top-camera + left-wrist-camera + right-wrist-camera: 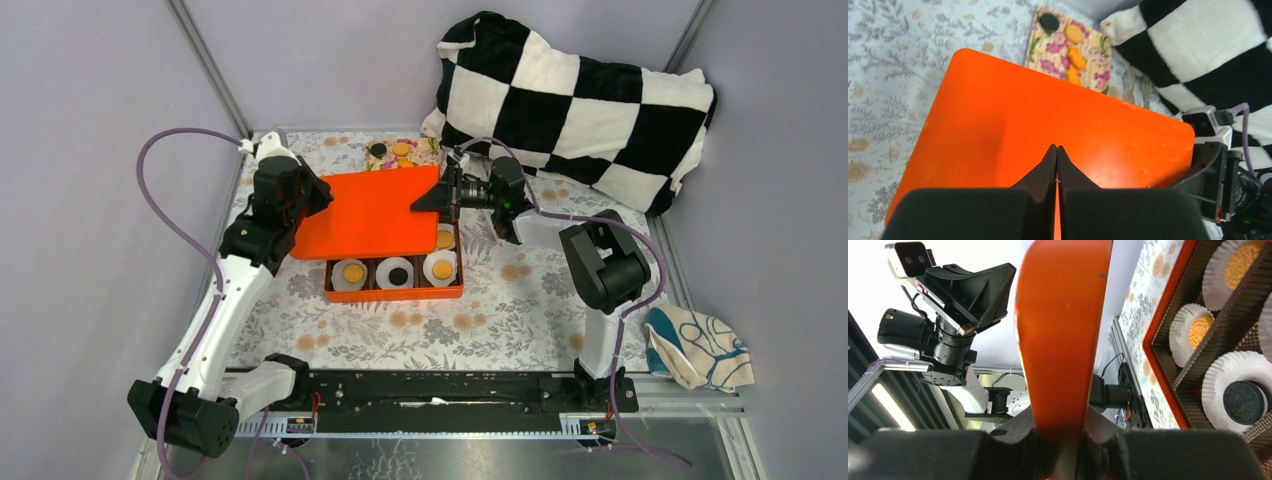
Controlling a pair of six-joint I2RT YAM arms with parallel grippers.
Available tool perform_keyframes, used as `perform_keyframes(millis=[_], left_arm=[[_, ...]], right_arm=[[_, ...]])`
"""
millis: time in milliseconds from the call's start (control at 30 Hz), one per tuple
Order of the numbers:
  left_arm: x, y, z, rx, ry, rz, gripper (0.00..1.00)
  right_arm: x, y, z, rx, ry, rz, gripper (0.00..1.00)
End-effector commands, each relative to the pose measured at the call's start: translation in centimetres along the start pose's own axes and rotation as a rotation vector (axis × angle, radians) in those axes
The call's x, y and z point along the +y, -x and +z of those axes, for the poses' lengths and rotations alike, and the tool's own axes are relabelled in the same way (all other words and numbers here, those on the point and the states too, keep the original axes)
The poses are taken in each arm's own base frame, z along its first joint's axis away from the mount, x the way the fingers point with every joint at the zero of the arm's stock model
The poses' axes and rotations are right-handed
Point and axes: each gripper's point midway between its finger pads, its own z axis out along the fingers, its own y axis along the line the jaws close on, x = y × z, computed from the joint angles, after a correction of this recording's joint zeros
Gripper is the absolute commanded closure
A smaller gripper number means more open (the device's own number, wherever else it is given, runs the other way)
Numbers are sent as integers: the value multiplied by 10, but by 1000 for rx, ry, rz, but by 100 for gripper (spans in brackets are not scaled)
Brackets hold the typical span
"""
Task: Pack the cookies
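An orange lid (pixel 370 215) hangs tilted over the back of an orange box (pixel 395 293). My right gripper (pixel 440 195) is shut on the lid's right edge; the right wrist view shows the lid (pixel 1063 330) edge-on between the fingers (pixel 1060 440). My left gripper (pixel 322 195) is shut, tips together over the lid's top face (pixel 1023 115) near its left edge. In the box, white paper cups hold orange cookies (pixel 353 272) and a black cookie (pixel 397 275). More cookies, orange (pixel 1074 33) and black (pixel 1049 21), lie on a floral tray (pixel 1048 55) behind the lid.
A black-and-white checkered pillow (pixel 570 100) lies at the back right, close behind the right arm. A patterned cloth (pixel 700 345) sits off the table's right edge. A floral tablecloth (pixel 480 320) covers the table.
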Motion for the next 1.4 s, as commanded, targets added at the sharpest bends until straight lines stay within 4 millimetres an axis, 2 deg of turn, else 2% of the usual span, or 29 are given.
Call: perform_keyframes(millis=[0, 167, 333, 600, 700, 933, 1100, 1367], left_arm=[[9, -15, 9, 7, 12, -2, 100], [21, -38, 15, 46, 38, 6, 100], [27, -58, 16, 73, 47, 13, 100], [25, -83, 24, 116, 42, 23, 100], [23, -92, 26, 134, 43, 31, 100], [22, -116, 30, 176, 32, 50, 100], [21, -133, 33, 202, 20, 60, 100], [11, -149, 38, 218, -14, 81, 100]], right_arm=[[-6, -9, -1, 70, 33, -44, 100], [-44, -16, -3, 79, -42, -6, 100], [-72, -27, -9, 90, -126, 14, 100], [-106, -43, -25, 118, -285, -4, 100], [-116, -41, -34, 112, -348, -19, 100], [-134, -23, -60, 47, -414, -13, 100], [-145, -14, -68, 48, -451, -12, 100], [-165, -5, -89, 36, -518, 8, 100]])
